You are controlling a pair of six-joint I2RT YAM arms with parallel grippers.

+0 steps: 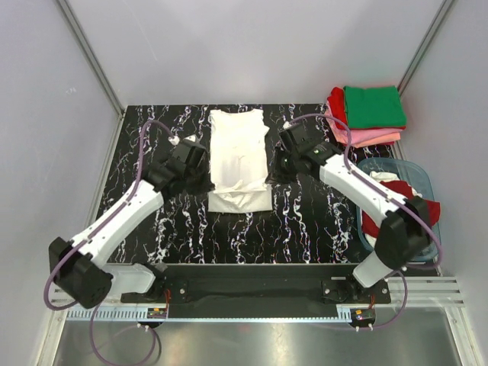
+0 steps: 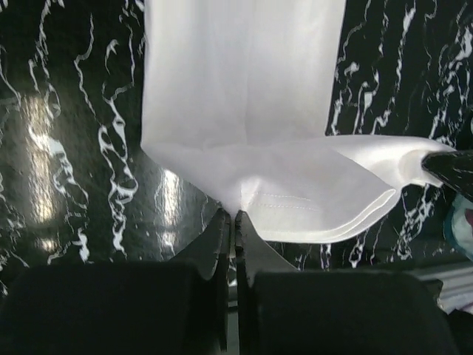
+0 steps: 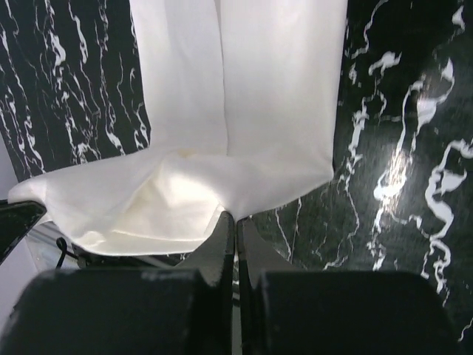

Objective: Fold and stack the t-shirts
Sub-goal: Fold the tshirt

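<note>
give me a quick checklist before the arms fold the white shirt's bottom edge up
1. Left pincer shut on the white shirt at its near hem: ok
2. Right pincer shut on the same hem: ok
3. Sleeves folded in, so the shirt is a narrow strip: ok
4. Hem raised level between both grips: cannot tell
5. Folded stack sits off to the far right, outside the fold path: ok

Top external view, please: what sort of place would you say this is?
Probably a robot lab cell: bare grey walls, a black marbled table, and a stack of folded t-shirts.
</note>
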